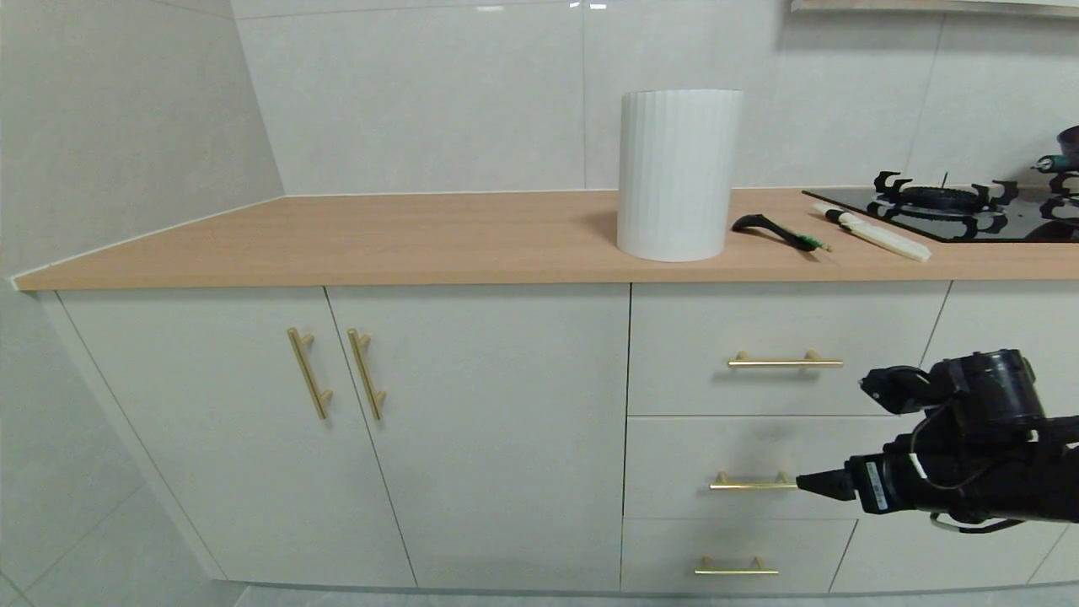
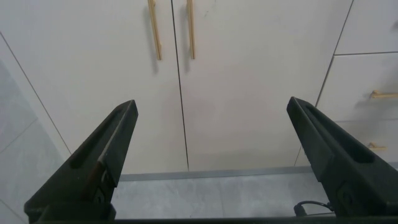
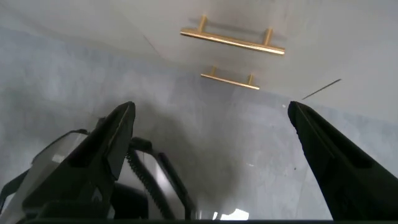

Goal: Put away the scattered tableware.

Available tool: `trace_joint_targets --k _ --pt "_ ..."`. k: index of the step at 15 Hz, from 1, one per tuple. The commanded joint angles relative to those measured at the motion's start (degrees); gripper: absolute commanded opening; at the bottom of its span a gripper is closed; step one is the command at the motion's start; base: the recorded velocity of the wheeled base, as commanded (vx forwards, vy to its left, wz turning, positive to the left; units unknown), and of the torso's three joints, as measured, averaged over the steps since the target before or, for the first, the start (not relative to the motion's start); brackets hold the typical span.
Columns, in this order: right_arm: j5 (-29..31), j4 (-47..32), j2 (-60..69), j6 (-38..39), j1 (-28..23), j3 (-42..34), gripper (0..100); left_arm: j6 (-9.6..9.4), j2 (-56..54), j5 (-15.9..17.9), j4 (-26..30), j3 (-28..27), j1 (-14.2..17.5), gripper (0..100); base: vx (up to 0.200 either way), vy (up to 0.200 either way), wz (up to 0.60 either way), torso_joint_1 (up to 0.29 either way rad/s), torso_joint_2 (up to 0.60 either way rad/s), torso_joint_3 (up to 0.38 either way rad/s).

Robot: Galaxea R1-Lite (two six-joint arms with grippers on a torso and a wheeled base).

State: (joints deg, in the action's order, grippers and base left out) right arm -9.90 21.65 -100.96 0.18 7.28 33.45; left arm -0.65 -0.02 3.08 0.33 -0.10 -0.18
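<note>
Head view first: the long wooden table (image 1: 421,240) runs across the wall, with cupboard doors (image 1: 337,421) and a stack of drawers (image 1: 784,354) below it. On it stands a tall white ribbed container (image 1: 679,173), and the hob (image 1: 952,211) sits at the robot's right end. Between the two lie the scattered pieces: a black-handled utensil (image 1: 775,232) with a green tip just beside the container, and a pale, long utensil (image 1: 872,232) near the hob's edge. Both lie flat and apart from each other.

Your right hand (image 1: 809,483) hangs low in front of the drawers, its tip near the middle drawer handle (image 1: 753,483) (I can't tell whether it touches). In its wrist view the fingers are spread wide, holding nothing. The left hand (image 2: 210,106) is likewise released, facing the cupboard doors low down.

I judge that no piece is stowed yet. Next you'll need either to raise an arm to the table and take the black-handled utensil along its handle, or to pull that drawer first.
</note>
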Motion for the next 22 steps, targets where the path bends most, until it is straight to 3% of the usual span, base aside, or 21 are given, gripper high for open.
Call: trace_joint_targets --k 1,5,9,22 --pt "0.1 3.3 -10.2 0.1 -0.1 2.5 100 0.03 0.0 0.0 0.0 0.0 0.0 100 0.0 0.0 0.0 0.0 0.0 0.0" --pt "0.4 18.1 -20.5 0.3 -0.1 2.4 100 0.03 0.0 0.0 0.0 0.0 0.0 100 0.0 0.0 0.0 0.0 0.0 0.0" --pt "3.1 27.5 -27.3 0.3 -0.1 2.7 100 0.03 0.0 0.1 0.0 0.0 0.0 100 0.0 0.0 0.0 0.0 0.0 0.0" --pt "8.1 29.2 -36.1 4.1 0.2 11.2 100 0.03 0.0 0.0 0.0 0.0 0.0 100 0.0 0.0 0.0 0.0 0.0 0.0"
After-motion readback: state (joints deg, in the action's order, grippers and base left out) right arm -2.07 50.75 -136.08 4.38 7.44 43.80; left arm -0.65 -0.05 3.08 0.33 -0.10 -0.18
